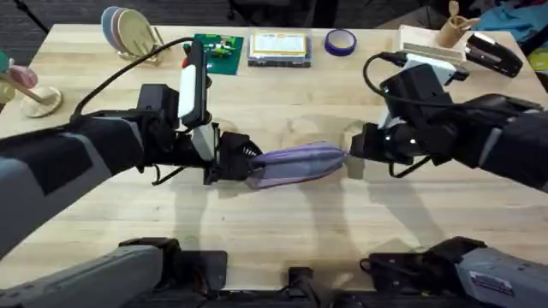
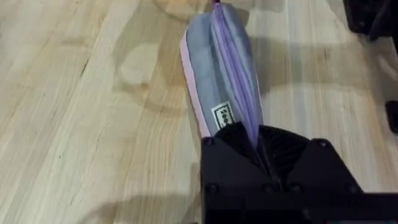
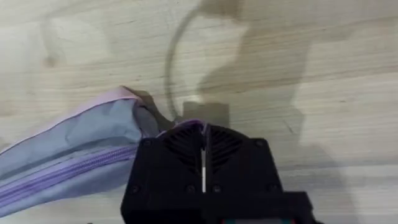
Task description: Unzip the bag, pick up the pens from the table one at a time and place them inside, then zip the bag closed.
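The lavender bag (image 1: 295, 162) lies across the middle of the table (image 1: 282, 231), held at both ends. My left gripper (image 1: 235, 162) is shut on its left end; in the left wrist view the grey panel and closed zipper of the bag (image 2: 224, 74) run away from the left gripper (image 2: 258, 140). My right gripper (image 1: 351, 158) is shut at the right end. In the right wrist view a purple bit of the bag (image 3: 68, 155) is pinched at the tips of the right gripper (image 3: 204, 134). The pens are out of view.
Along the table's far edge stand a rack of plates (image 1: 128, 30), a green board (image 1: 218, 47), a flat box (image 1: 278, 47), a purple tape roll (image 1: 340, 41), a wooden holder (image 1: 449, 34) and a black stapler (image 1: 492, 51).
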You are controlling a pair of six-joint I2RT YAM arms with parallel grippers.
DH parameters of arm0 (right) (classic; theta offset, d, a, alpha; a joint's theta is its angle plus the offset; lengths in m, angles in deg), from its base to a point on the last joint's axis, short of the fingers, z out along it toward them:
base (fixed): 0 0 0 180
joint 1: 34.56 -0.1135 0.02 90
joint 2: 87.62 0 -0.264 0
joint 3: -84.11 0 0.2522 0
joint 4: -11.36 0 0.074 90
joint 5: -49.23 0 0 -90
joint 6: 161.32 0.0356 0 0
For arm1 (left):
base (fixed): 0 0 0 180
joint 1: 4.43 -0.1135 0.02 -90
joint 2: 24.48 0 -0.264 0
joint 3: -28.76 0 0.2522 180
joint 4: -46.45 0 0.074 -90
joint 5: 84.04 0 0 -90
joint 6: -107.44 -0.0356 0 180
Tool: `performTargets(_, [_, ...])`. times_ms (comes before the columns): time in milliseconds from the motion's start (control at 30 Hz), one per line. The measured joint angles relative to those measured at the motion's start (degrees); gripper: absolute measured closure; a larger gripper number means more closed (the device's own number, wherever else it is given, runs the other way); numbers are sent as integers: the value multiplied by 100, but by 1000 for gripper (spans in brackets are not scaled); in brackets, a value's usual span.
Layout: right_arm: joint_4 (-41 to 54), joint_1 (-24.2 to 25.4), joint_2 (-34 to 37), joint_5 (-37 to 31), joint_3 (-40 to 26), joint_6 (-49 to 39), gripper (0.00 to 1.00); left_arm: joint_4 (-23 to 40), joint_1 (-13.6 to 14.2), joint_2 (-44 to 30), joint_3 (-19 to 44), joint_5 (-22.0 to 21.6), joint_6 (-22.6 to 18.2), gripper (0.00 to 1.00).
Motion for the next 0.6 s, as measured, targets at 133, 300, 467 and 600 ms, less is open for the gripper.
performTargets(133, [77,52,-256,39,-45,-43,963,2,-2,1,0,-19,0,958])
performTargets(300, [186,166,-719,-176,-156,-284,485,13,-58,0,0,-66,0,958])
performTargets(467, [226,222,-1371,-426,-160,-486,10,17,-79,2,0,-91,0,958])
performTargets(600, [222,224,-1878,-527,-170,-675,4,15,-79,0,0,-101,0,958])
